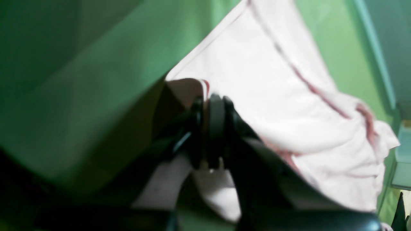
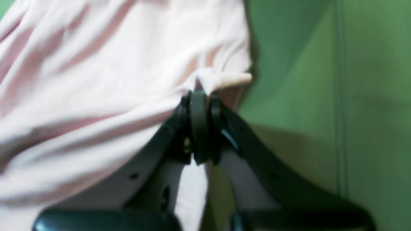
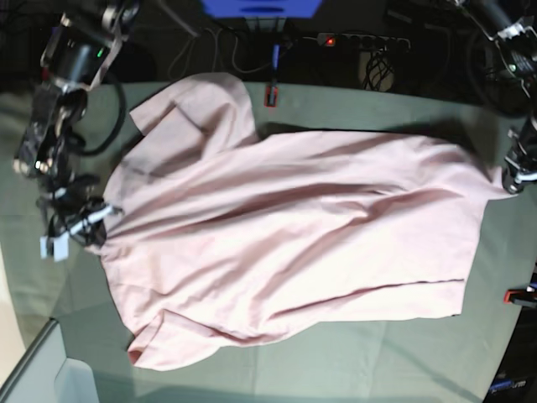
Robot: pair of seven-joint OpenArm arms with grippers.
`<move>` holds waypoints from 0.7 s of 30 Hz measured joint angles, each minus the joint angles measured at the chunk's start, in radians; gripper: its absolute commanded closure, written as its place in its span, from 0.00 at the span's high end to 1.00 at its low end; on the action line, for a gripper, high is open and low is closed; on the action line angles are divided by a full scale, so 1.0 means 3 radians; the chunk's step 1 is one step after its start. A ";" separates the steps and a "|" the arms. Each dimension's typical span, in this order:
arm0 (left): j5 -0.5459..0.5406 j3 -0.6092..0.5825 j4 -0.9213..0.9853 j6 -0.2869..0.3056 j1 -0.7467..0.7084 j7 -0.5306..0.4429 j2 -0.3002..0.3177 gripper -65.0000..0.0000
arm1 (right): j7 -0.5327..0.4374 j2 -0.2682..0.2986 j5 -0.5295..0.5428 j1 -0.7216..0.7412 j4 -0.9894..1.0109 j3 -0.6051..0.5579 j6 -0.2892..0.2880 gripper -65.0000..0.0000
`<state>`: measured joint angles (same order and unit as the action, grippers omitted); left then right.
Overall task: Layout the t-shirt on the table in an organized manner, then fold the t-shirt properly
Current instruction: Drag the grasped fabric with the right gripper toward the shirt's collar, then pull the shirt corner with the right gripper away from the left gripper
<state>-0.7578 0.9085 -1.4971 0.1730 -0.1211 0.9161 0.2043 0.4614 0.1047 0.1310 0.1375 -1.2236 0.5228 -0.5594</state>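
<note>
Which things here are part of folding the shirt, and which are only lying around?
Part of the job:
- t-shirt, pale pink, spread out but rumpled
- table under its grey-green cloth
- left gripper, fingers pinching the shirt's edge
- right gripper, fingers pinching the opposite edge

Only lying around:
- power strip beyond the far edge
- red-and-black clamp at the far edge
</note>
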 measured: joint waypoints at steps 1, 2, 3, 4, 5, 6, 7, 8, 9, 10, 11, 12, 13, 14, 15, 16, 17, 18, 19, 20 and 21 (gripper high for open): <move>-0.0009 0.0000 -0.0003 -0.0001 -0.0003 0.0000 0.0000 0.00 | 0.0006 0.0037 -0.0009 0.0081 0.0093 0.0000 0.0006 0.00; -0.0006 0.0003 -0.0004 -0.0004 -0.0011 0.0003 -0.0003 0.00 | -0.0004 0.0080 -0.0006 0.0173 0.0198 0.0003 0.0005 0.00; 0.0000 0.0006 -0.0004 -0.0004 -0.0024 0.0014 -0.0005 0.00 | -0.0006 0.0128 0.0000 0.0262 0.0309 0.0001 0.0005 0.00; 0.0006 0.0009 -0.0004 -0.0003 -0.0032 0.0024 -0.0008 0.00 | -0.0005 0.0172 0.0003 0.0342 0.0426 0.0003 0.0003 0.00; 0.0005 0.0008 -0.0003 -0.0004 -0.0031 0.0027 -0.0009 0.00 | -0.0003 0.0205 -0.0008 0.0415 0.0532 0.0003 0.0006 0.00; 0.0004 0.0008 -0.0003 -0.0003 -0.0027 0.0025 -0.0008 0.00 | 0.0003 0.0230 -0.0009 0.0469 0.0614 0.0003 0.0008 0.00; 0.0001 0.0005 -0.0003 -0.0004 -0.0019 0.0024 -0.0008 0.00 | -0.0003 0.0262 -0.0009 0.0516 0.0692 0.0000 0.0009 0.02; 0.0003 0.0005 -0.0003 -0.0001 -0.0020 0.0020 -0.0008 0.00 | -0.0001 0.0281 -0.0008 0.0543 0.0736 -0.0008 0.0009 0.06; 0.0001 0.0004 -0.0003 -0.0003 -0.0023 0.0024 -0.0008 0.00 | -0.0005 0.0315 -0.0010 0.0546 0.0762 -0.0056 0.0009 0.13; 0.0003 0.0004 -0.0003 -0.0003 -0.0031 0.0023 -0.0008 0.00 | -0.0004 0.0347 -0.0010 0.0538 0.0776 -0.0111 0.0009 0.19; 0.0001 0.0005 -0.0003 -0.0003 -0.0039 0.0023 -0.0008 0.00 | 0.0001 0.0387 -0.0014 0.0525 0.0787 -0.0178 0.0009 0.28; 0.0004 0.0005 -0.0003 -0.0004 -0.0041 0.0025 -0.0008 0.00 | -0.0005 0.0409 -0.0013 0.0509 0.0787 -0.0226 0.0009 0.36; 0.0004 0.0005 -0.0003 -0.0003 -0.0042 0.0024 -0.0008 0.00 | -0.0013 0.0430 -0.0009 0.0478 0.0785 -0.0262 0.0008 0.45; 0.0003 0.0005 -0.0003 -0.0004 -0.0038 0.0024 -0.0009 0.00 | -0.0025 0.0426 -0.0004 0.0446 0.0777 -0.0259 0.0008 0.53; 0.0000 0.0004 -0.0003 -0.0003 -0.0034 0.0024 -0.0008 0.00 | -0.0017 0.0416 -0.0008 0.0398 0.0732 -0.0238 0.0008 0.60; 0.0001 0.0004 -0.0003 -0.0003 -0.0029 0.0025 -0.0008 0.00 | 0.0003 0.0401 -0.0010 0.0345 0.0654 -0.0207 0.0008 0.64; 0.0000 0.0005 -0.0003 -0.0003 -0.0029 0.0025 -0.0008 0.00 | 0.0010 0.0378 -0.0017 0.0276 0.0535 -0.0155 0.0009 0.66; 0.0000 0.0004 -0.0003 -0.0003 -0.0031 0.0024 -0.0008 0.00 | 0.0000 0.0374 -0.0005 0.0197 0.0404 -0.0118 0.0008 0.65; 0.0003 0.0004 -0.0003 -0.0003 -0.0032 0.0025 -0.0008 0.00 | 0.0000 0.0361 -0.0013 0.0121 0.0253 -0.0084 0.0019 0.64; 0.0003 0.0005 -0.0001 -0.0003 -0.0031 0.0025 -0.0008 0.00 | 0.0001 0.0338 -0.0019 0.0046 0.0085 -0.0050 -0.0003 0.62; 0.0001 0.0008 -0.0003 -0.0003 -0.0029 0.0024 -0.0008 0.00 | -0.0004 0.0301 -0.0011 -0.0045 -0.0097 -0.0013 -0.0055 0.60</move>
<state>-0.7574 0.9108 -1.4979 0.1722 -0.1299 0.9234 0.2020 0.4603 0.1951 0.1276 0.1242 -1.2526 0.5190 -0.5758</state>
